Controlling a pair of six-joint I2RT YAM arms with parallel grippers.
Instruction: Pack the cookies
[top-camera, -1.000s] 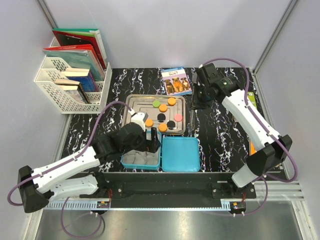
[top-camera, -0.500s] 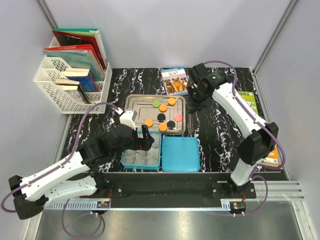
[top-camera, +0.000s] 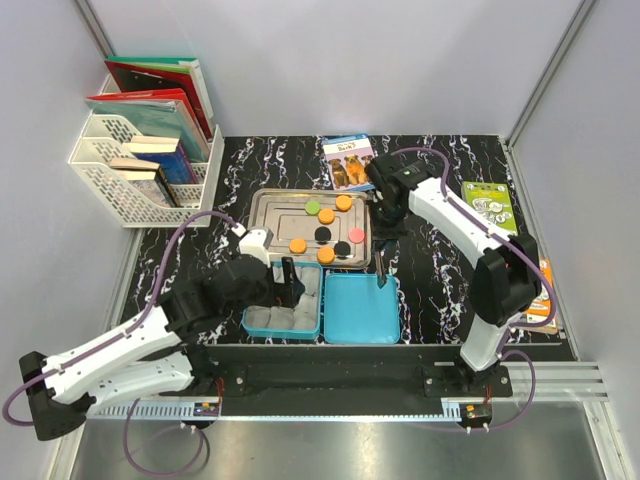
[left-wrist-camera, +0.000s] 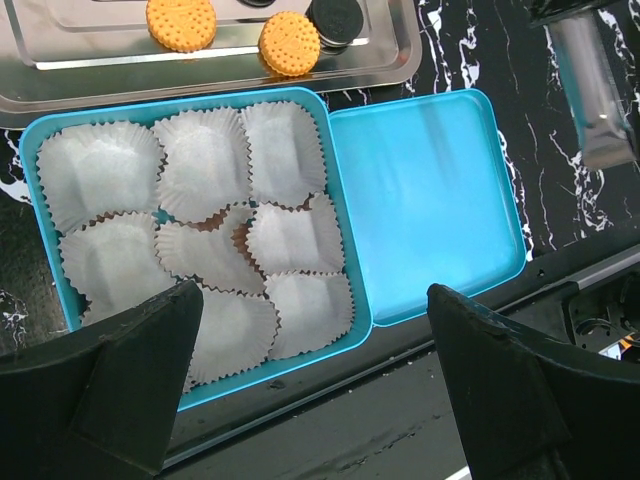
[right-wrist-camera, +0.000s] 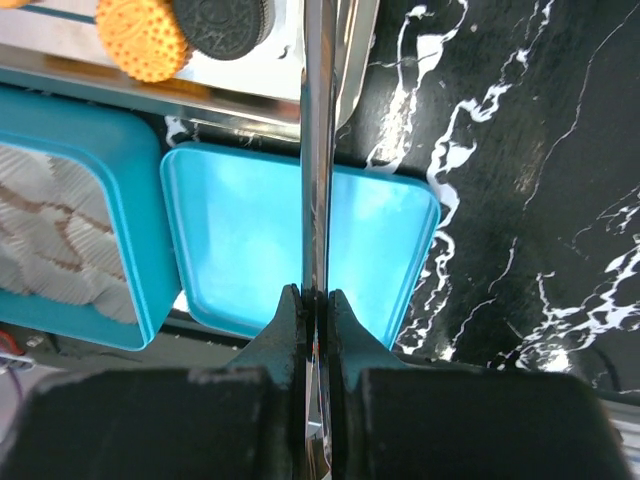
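Note:
Several cookies (top-camera: 326, 216), orange, black, one green (top-camera: 312, 208) and one pink (top-camera: 356, 234), lie on a steel tray (top-camera: 262, 205). Two orange ones (left-wrist-camera: 289, 42) and a black one (left-wrist-camera: 338, 14) show in the left wrist view. My left gripper (top-camera: 290, 275) (left-wrist-camera: 315, 293) hangs open over a blue box (left-wrist-camera: 348, 268) lined with white paper cups (left-wrist-camera: 205, 165), nothing between its fingers. My right gripper (top-camera: 384, 230) (right-wrist-camera: 316, 295) is shut on thin metal tongs (right-wrist-camera: 318, 150) (top-camera: 382, 262) (left-wrist-camera: 590, 90), whose tips point down over the tray's right edge and the blue lid (right-wrist-camera: 250, 240).
The blue lid (top-camera: 360, 310) lies open beside the box at the table's near edge. A small dog booklet (top-camera: 352, 162) lies behind the tray, a green booklet (top-camera: 487, 200) at the right. A white rack of books (top-camera: 140, 160) stands at the back left.
My right arm has come down and turned a little, lowering the tongs at the tray's right edge. My left arm has drawn back a little, its gripper still open over the box.

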